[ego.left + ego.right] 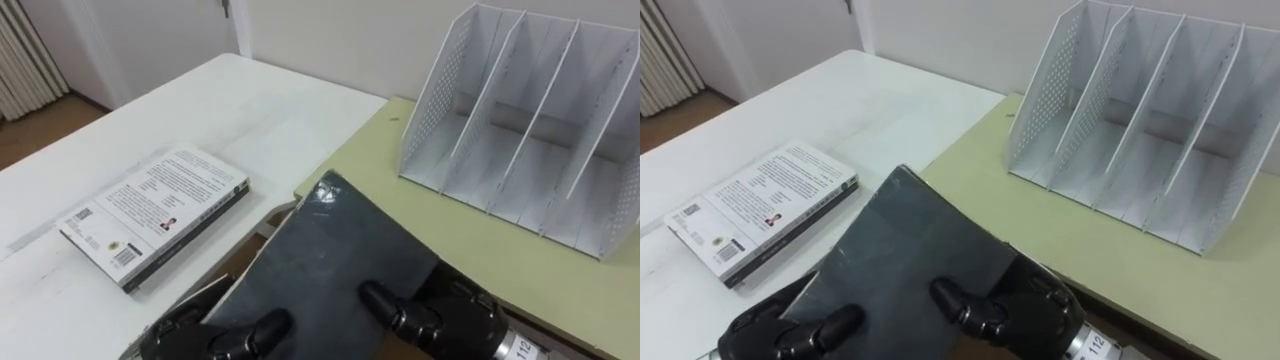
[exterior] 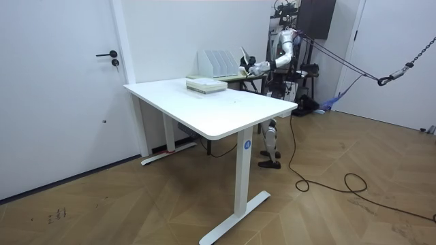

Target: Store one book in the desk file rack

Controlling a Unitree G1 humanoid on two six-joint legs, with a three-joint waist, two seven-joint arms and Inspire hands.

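We carry the flat dark-grey book (image 1: 320,255), left hand (image 1: 225,335) and right hand (image 1: 440,318) clasping its left and right sides; the white perforated file rack (image 1: 530,130) (slots empty) stands ahead-right. Next, probably: upend it, slot it.

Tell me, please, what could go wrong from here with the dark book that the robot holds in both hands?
1. The left hand and the right hand grip the dark book only at its left and right sides, so it may tip or slip.
2. The book is held cover-up, while the file rack has narrow upright slots; unless turned, a corner could strike a divider and shove the rack.
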